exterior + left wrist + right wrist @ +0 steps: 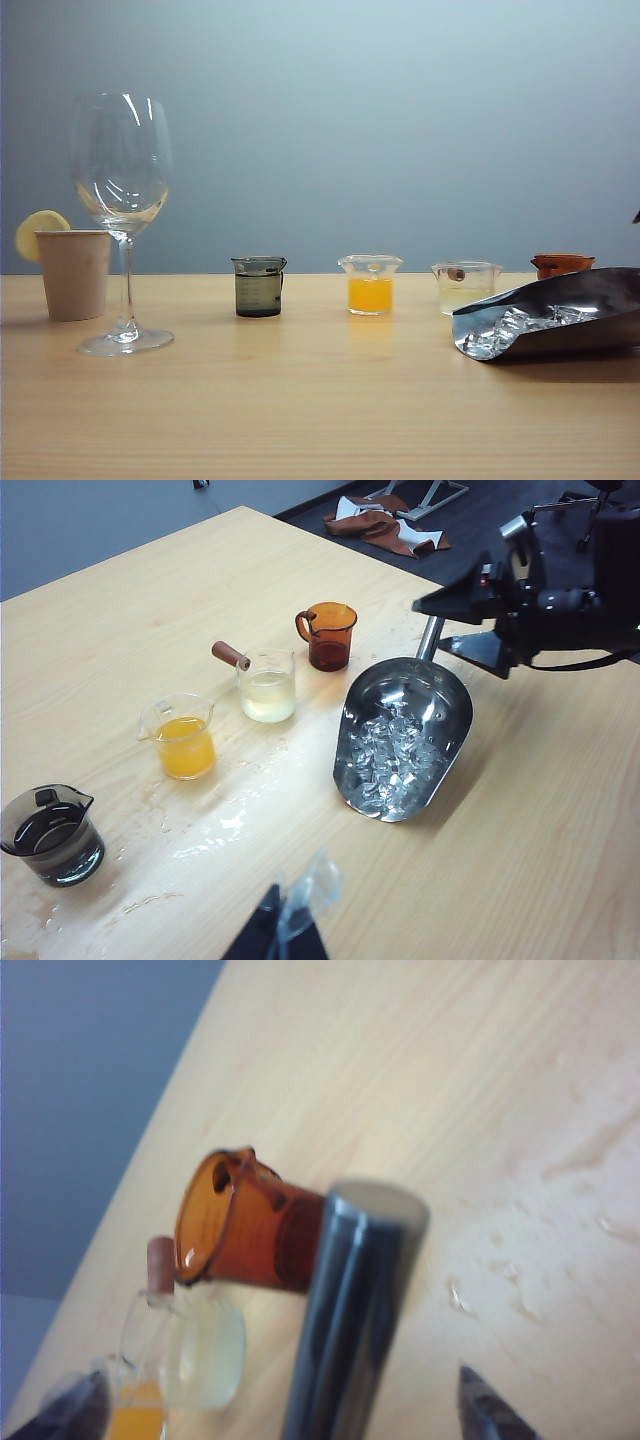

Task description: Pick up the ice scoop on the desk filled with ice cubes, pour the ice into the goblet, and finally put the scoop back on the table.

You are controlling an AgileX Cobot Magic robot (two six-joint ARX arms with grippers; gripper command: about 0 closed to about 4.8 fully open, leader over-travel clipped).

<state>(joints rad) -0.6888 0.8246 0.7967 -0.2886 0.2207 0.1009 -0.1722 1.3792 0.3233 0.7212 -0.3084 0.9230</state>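
Observation:
The ice scoop [560, 315] lies on the pale wood desk [300, 400] at the right, its open front pointing left and ice cubes [520, 325] heaped in it. The left wrist view shows the scoop [405, 730], its ice [390, 760] and my right gripper [455, 620] straddling the scoop's handle [430, 638]. In the right wrist view the handle [350, 1310] stands between the wide-apart fingertips [490, 1410] of that open gripper [280, 1415], apart from both. My left gripper [285, 935] hovers over the desk short of the scoop, shut and empty. The goblet [122, 200] stands empty at far left.
A paper cup with a lemon slice [73, 272] stands behind the goblet. Along the back stand a dark beaker [259, 287], an orange-filled one [370, 285], a pale one [465, 285] and an amber cup [560, 264]. Wet patches [220, 830] lie near the beakers.

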